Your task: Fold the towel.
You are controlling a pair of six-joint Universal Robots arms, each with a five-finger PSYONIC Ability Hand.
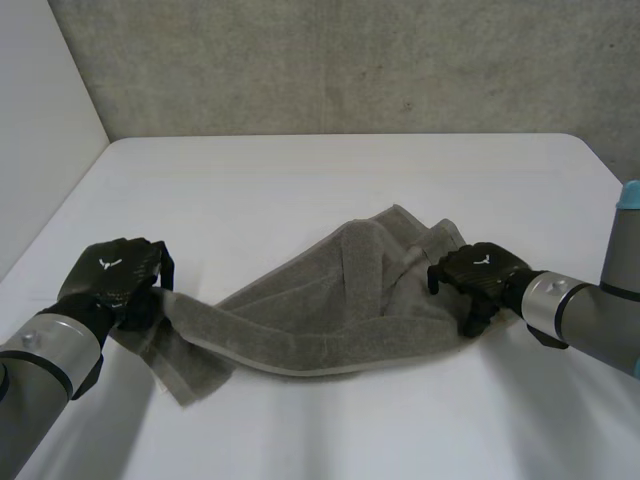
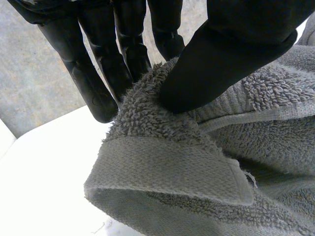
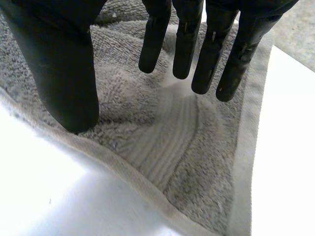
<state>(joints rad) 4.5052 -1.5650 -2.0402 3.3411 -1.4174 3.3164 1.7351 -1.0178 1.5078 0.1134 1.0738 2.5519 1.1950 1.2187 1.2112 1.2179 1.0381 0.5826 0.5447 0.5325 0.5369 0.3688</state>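
Head view: the towel (image 1: 340, 300) lies rumpled mid-counter (image 1: 300, 180). The left hand (image 1: 115, 280) holds its left corner up, probably to carry it across, and the right hand (image 1: 478, 275) is at the right end. There is bare counter all round.
Left wrist view: the thumb (image 2: 231, 59) pinches the hem against the fingers (image 2: 88, 83).
Right wrist view: straight fingers hover over the corner, gripping nothing.

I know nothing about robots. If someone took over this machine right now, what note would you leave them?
Left hand: shut, thumb and fingers pinching one end of the grey terry towel; that end looks slightly raised off the white table.
Right hand: open, straight fingers over the towel's opposite corner, not gripping.
Done: no neat fold; the towel lies bunched between the hands.
Left: probably grip the second corner, spread the towel, fold it.
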